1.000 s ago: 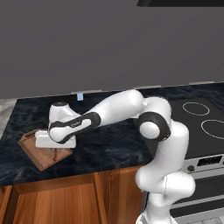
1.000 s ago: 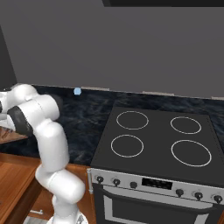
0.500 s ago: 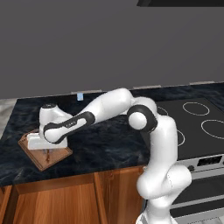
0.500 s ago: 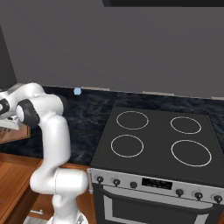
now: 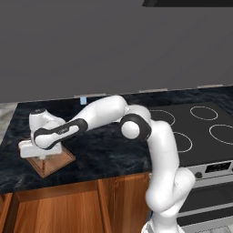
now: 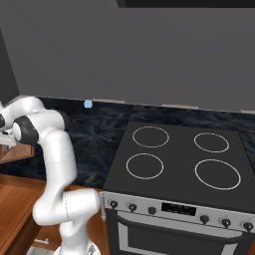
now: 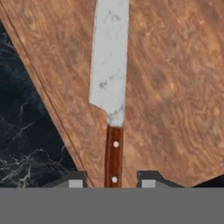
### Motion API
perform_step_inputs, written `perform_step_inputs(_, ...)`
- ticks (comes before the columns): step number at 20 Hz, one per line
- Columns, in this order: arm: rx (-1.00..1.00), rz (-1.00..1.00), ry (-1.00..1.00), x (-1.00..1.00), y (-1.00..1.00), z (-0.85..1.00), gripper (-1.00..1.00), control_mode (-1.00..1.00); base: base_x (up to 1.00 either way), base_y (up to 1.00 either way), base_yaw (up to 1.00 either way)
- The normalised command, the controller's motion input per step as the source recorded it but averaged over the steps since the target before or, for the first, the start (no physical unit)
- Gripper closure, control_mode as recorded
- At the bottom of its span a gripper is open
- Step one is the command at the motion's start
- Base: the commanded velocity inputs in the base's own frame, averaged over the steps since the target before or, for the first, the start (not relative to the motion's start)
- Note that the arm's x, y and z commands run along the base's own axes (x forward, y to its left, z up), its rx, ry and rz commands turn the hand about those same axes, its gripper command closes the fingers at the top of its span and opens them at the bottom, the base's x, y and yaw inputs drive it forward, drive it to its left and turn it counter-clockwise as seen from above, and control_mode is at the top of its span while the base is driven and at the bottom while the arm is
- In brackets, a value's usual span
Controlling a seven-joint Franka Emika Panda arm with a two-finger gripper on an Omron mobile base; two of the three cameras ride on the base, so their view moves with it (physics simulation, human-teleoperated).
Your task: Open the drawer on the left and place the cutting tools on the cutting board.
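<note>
Knife [image 7: 110, 74] lay flat on the cutting board [image 7: 175, 87], on the dark counter [image 5: 104, 150]. The gripper [image 7: 112, 181] stood over its handle, fingers parted on both sides, not touching.

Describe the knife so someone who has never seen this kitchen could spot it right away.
Find the dark marbled counter left of the stove, then the brown wooden cutting board near its left end. The knife lies flat on that board: a pale speckled blade and a reddish-brown riveted handle, lying between the fingertips of the gripper.
</note>
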Motion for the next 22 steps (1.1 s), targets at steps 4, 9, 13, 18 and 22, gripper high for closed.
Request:
perform_step_inputs(4, -0.04, 0.00, 0.00, 0.01, -0.24, -0.02, -1.00, -1.00, 0.00, 0.00, 0.00)
perform_step_inputs(9, -0.01, 0.00, -0.02, -0.16, -0.26, 0.07, -1.00, -1.00, 0.00, 0.00, 0.00)
perform_step_inputs(13, 0.00, 0.01, -0.12, -0.86, -0.06, 0.55, -1.00, -1.00, 0.00, 0.00, 0.00)
perform_step_inputs(18, 0.02, 0.01, -0.14, -1.00, 0.00, 0.46, -1.00, -1.00, 0.00, 0.00, 0.00)
perform_step_inputs(22, 0.02, 0.00, -0.12, -1.00, -0.33, 0.26, -1.00, -1.00, 0.00, 0.00, 0.00)
